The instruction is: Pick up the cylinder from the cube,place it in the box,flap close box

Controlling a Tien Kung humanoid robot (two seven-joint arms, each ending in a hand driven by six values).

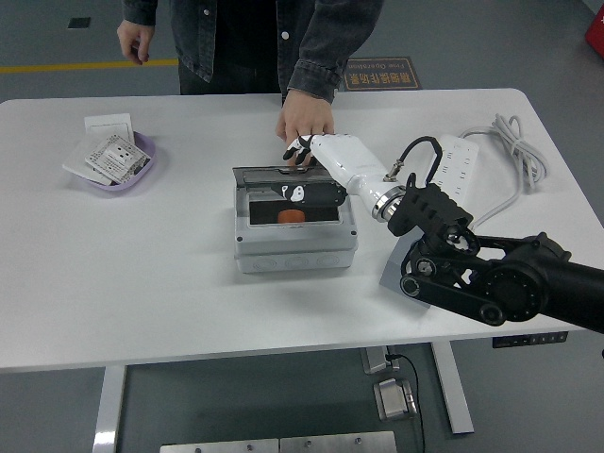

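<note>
The grey box (pixel 294 251) stands mid-table with an orange cylinder (pixel 292 216) lying inside. Its clear hinged lid (pixel 274 182) stands roughly upright at the box's back edge. My right hand (pixel 300 151), white with black fingertips, rests on the lid's raised back edge with fingers relaxed, holding nothing. The grey cube (pixel 400 276) sits right of the box, mostly hidden under my black right forearm. A person's hand (pixel 304 119) rests on the table just behind my fingers.
A purple bowl (pixel 121 162) with packets and a white card (pixel 109 123) sit at the far left. A white power strip (pixel 455 168) and its coiled cable (pixel 514 142) lie at the right. The person stands at the far edge.
</note>
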